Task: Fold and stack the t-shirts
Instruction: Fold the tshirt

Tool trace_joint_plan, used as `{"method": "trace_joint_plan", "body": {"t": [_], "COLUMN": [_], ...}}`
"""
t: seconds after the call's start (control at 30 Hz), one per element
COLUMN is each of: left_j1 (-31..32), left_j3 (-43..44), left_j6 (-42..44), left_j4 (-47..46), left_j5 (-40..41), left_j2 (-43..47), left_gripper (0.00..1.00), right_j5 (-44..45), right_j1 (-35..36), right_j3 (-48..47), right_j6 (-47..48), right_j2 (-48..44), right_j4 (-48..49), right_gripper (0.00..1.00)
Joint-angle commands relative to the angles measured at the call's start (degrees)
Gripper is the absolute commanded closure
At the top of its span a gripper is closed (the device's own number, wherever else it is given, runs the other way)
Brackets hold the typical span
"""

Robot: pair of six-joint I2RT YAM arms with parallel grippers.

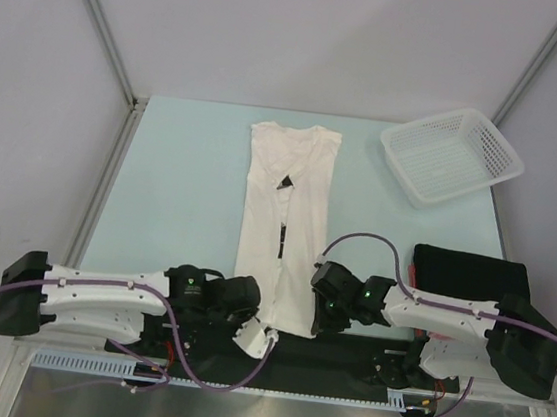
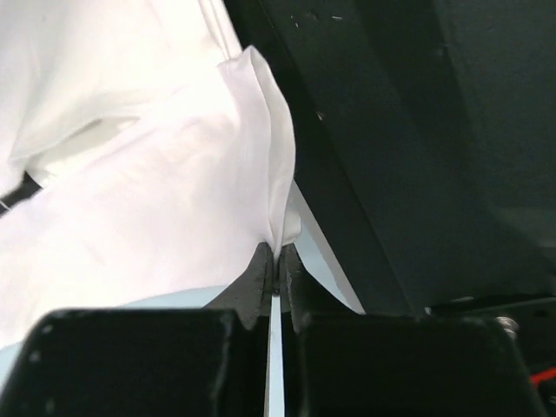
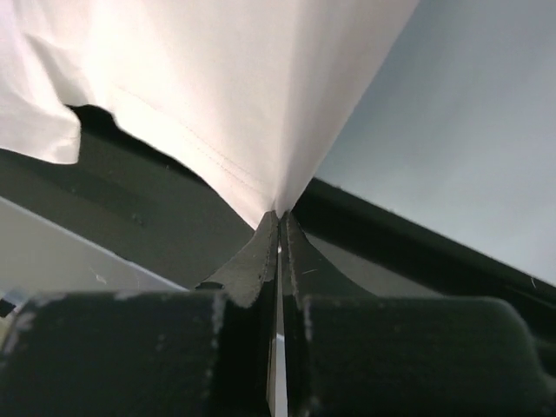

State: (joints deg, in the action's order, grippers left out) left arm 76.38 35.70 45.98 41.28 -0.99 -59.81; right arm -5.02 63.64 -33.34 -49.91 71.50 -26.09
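White t-shirt [image 1: 285, 219]: laid out as a narrow lengthwise strip, hem at 6 o'clock.
Left gripper [image 2: 276, 261]: clamped onto a hem corner, arm held low.
Right gripper [image 3: 280, 221]: pinched onto the opposite corner, seemingly the hem.

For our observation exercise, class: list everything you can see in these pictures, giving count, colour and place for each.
white shirt: 1, white, folded into a long band down the table's middle
black shirt: 1, black, folded, near right, by the right arm
basket: 1, white mesh, far right
table: 1, pale blue
strip: 1, black, along the near edge
left gripper: 1, black, shut on the white shirt's near end
right gripper: 1, black, shut on the same end
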Motion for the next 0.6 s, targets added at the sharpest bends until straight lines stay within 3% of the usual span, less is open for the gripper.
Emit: {"method": "trace_joint_plan", "body": {"t": [0.0, 0.07, 0.27, 0.37, 0.57], "left_j1": [-4.7, -13.7, -31.3, -38.1, -47.9], "left_j3": [4.5, 8.0, 21.0, 26.5, 38.9], "left_j6": [-4.1, -3.2, 0.0, 2.6, 6.1], "left_j4": [5.7, 5.7, 6.3, 5.1, 1.3], "left_j5": [-7.4, -9.8, -14.7, -15.9, -14.9], "left_j2": [1.5, 1.1, -8.4, -14.9, -29.8], "left_gripper": [1.0, 1.0, 1.0, 1.0, 1.0], "right_j5": [-1.8, -2.4, -2.5, -4.1, -5.1], "right_j1": [-0.8, -4.9, -20.4, -27.7, -34.3], "right_j3": [-5.1, -8.5, -17.2, -21.5, -33.4], "right_j6": [1.8, 3.1, 12.2, 14.7, 17.7], "right_j2": [-4.6, -5.8, -0.3, 5.1, 19.4], "right_j4": [-7.8, -8.4, -4.8, 0.0, 4.8], "right_gripper": [1.0, 1.0, 1.0, 1.0, 1.0]}}
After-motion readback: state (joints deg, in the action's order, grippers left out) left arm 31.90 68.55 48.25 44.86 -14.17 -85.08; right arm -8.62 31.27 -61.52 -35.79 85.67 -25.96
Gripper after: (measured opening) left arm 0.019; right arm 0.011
